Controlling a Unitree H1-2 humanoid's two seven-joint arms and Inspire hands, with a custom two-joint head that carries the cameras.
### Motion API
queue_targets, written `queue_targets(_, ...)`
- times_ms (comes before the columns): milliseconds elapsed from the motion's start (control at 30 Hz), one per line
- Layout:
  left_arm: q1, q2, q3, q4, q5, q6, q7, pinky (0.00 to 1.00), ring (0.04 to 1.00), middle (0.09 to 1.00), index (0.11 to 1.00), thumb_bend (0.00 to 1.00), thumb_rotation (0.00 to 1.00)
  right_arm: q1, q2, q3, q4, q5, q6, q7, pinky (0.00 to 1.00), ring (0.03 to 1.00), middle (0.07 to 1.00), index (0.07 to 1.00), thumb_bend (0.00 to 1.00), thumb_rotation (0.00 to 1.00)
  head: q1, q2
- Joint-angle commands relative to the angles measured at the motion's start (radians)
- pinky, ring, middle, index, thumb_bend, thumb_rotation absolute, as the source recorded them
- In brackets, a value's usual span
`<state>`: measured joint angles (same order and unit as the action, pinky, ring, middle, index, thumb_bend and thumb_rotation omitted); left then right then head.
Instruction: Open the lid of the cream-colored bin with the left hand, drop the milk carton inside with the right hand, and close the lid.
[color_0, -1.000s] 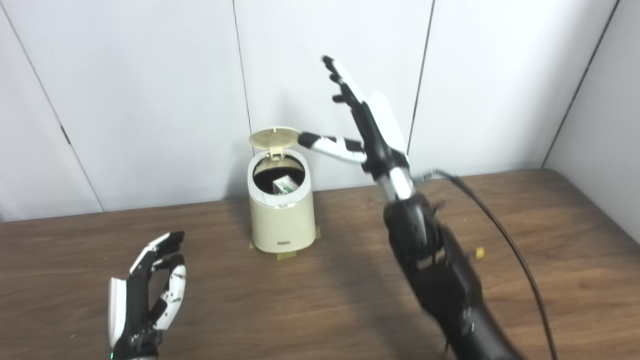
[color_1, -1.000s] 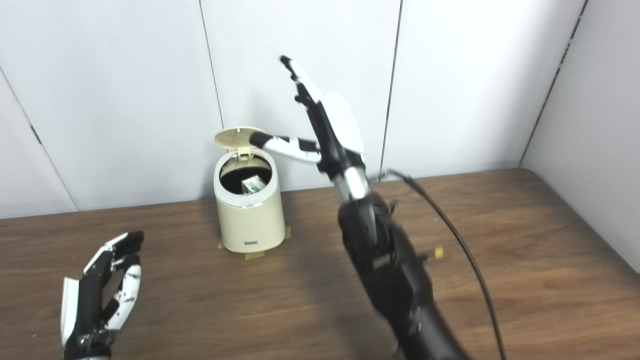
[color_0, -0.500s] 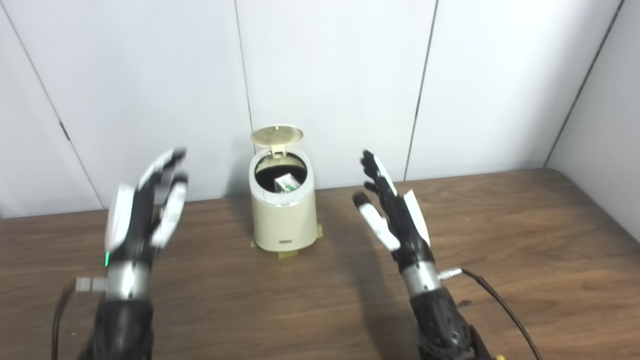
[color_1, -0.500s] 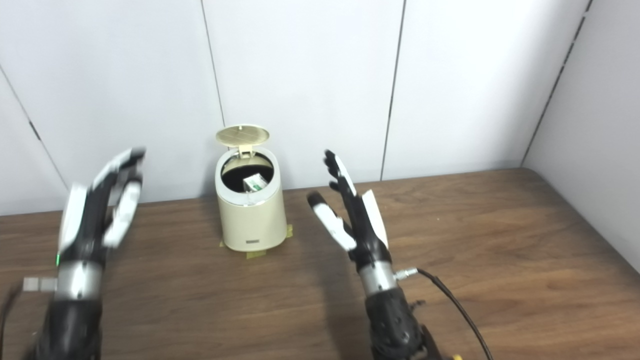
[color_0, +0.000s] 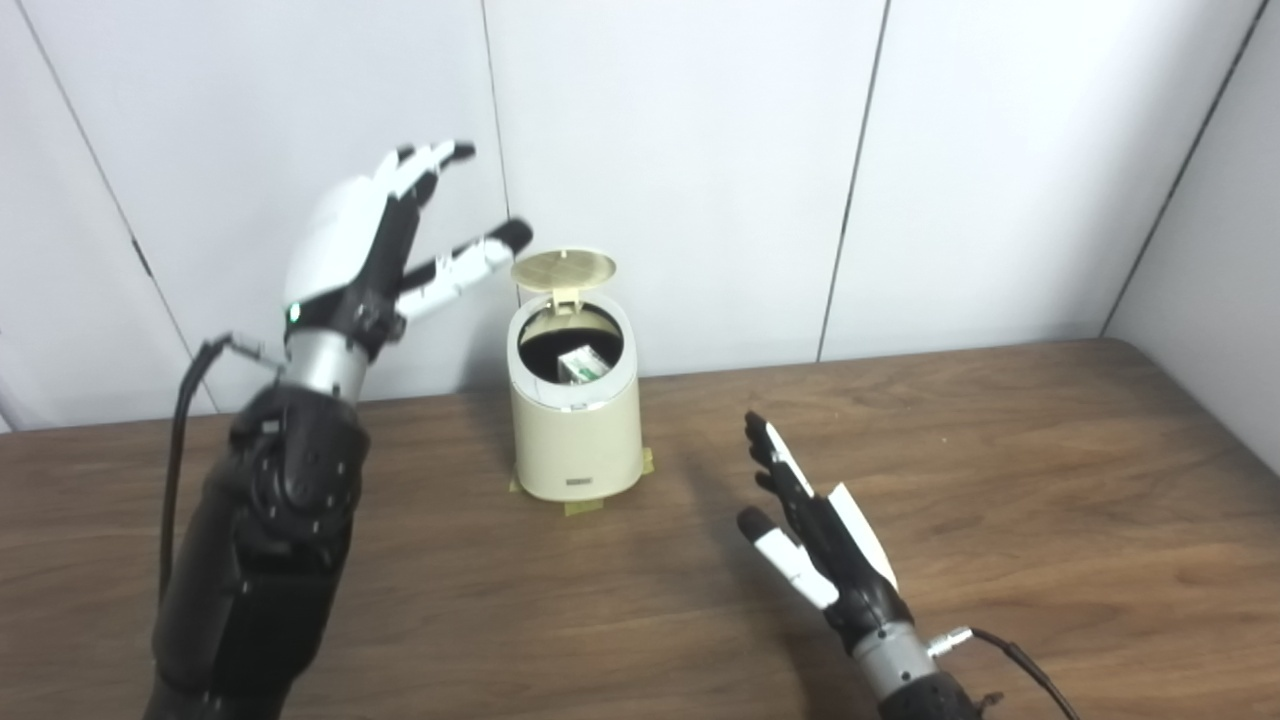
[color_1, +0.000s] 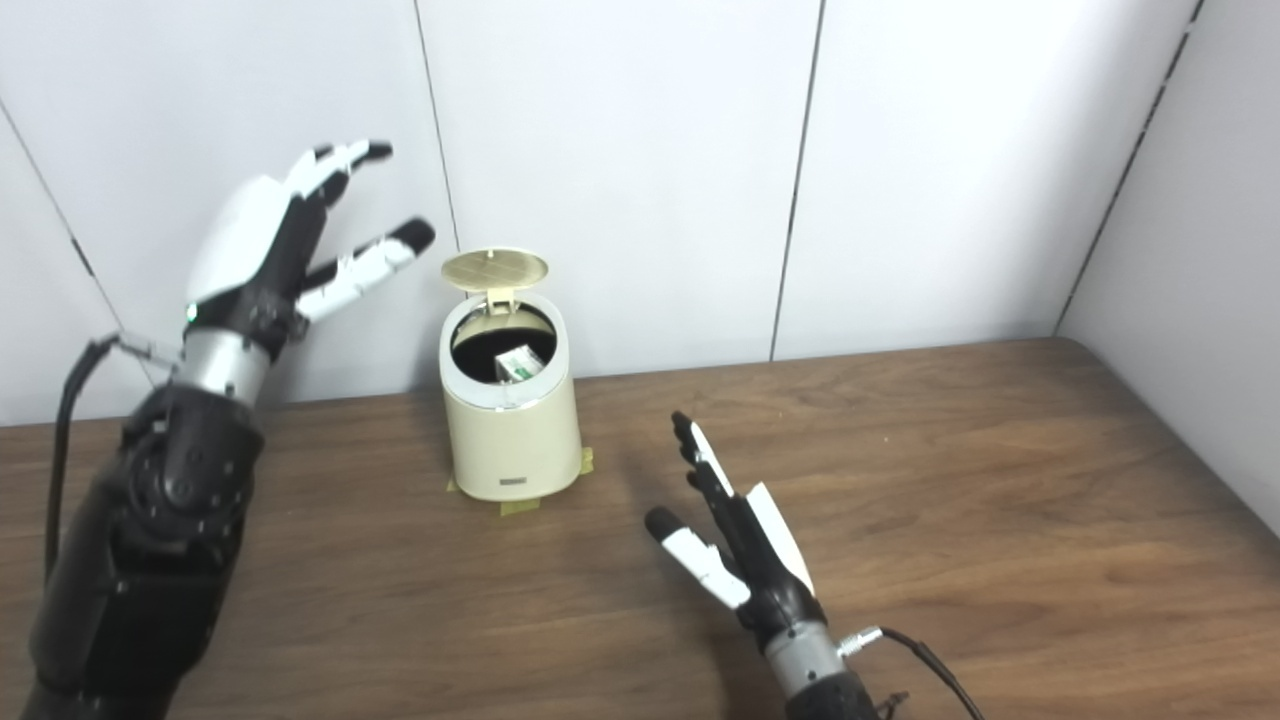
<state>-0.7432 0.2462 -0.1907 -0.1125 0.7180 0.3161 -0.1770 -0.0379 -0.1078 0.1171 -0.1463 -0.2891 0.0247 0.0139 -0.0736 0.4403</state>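
From my station I note the cream-colored bin (color_0: 575, 420) standing upright on the worktop (color_0: 1000, 480) close to the white wall panels (color_0: 680, 150), with strips of tape (color_0: 583, 506) showing at its base. Its lid (color_0: 563, 268) is raised on the rear hinge and stands open. The milk carton (color_0: 580, 365) lies inside the bin, visible through the dark opening, tilted. The left robot hand (color_0: 365, 240) is held up in the air to the left of the bin, above the height of the lid, fingers spread apart and holding nothing; its thumb tip is near the lid edge, but I cannot confirm contact. The right robot hand (color_0: 815, 540) is low over the worktop, to the right of the bin and nearer the camera, well apart from it, fingers extended and separated, also empty. A cable (color_0: 1020, 655) runs from the right wrist toward the bottom edge.
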Motion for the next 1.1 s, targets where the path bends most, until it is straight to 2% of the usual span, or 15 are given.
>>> queue_targets(0,-0.076,0.014,-0.013,-0.030,0.030,0.007,-0.018,1.00,1.000,0.927,0.903,0.88,1.00,-0.009,-0.011,-0.005,-0.033,0.002,-0.015,0.004,0.92,0.968,0.982,0.997,0.59,1.00,0.010,0.001)
queue_targets(200,-0.140,0.019,-0.085,-0.010,0.089,0.026,-0.100,1.00,1.000,0.911,0.869,0.83,1.00,0.043,-0.031,-0.029,0.001,0.035,-0.036,0.008,0.90,0.951,0.973,0.980,0.55,0.93,0.036,0.001)
queue_targets(333,-0.160,0.016,-0.116,0.006,0.138,0.047,-0.130,1.00,1.000,0.887,0.832,0.86,1.00,0.064,-0.041,-0.049,0.018,0.053,-0.045,0.008,0.90,0.953,0.970,0.974,0.53,0.89,0.058,-0.004)
queue_targets(533,-0.163,0.020,-0.133,0.037,0.174,0.071,-0.174,1.00,1.000,0.876,0.821,0.90,1.00,0.080,-0.017,-0.084,0.041,0.078,-0.067,-0.022,0.91,0.946,0.958,0.970,0.50,0.80,0.062,-0.005)
queue_targets(667,-0.158,0.022,-0.142,0.055,0.188,0.081,-0.201,1.00,1.000,0.871,0.819,0.93,1.00,0.086,-0.015,-0.091,0.056,0.071,-0.078,-0.038,0.92,0.950,0.956,0.974,0.48,0.81,0.072,-0.010)
queue_targets(767,-0.149,0.013,-0.143,0.063,0.191,0.090,-0.207,1.00,1.000,0.869,0.818,0.93,1.00,0.085,-0.018,-0.092,0.064,0.058,-0.081,-0.051,0.91,0.938,0.948,0.972,0.48,0.83,0.078,-0.011)
queue_targets(1067,-0.115,-0.006,-0.150,0.071,0.197,0.112,-0.214,1.00,1.000,0.913,0.825,0.96,1.00,0.088,-0.012,-0.093,0.061,0.080,-0.068,-0.053,0.89,0.932,0.945,0.970,0.52,0.74,0.074,-0.007)
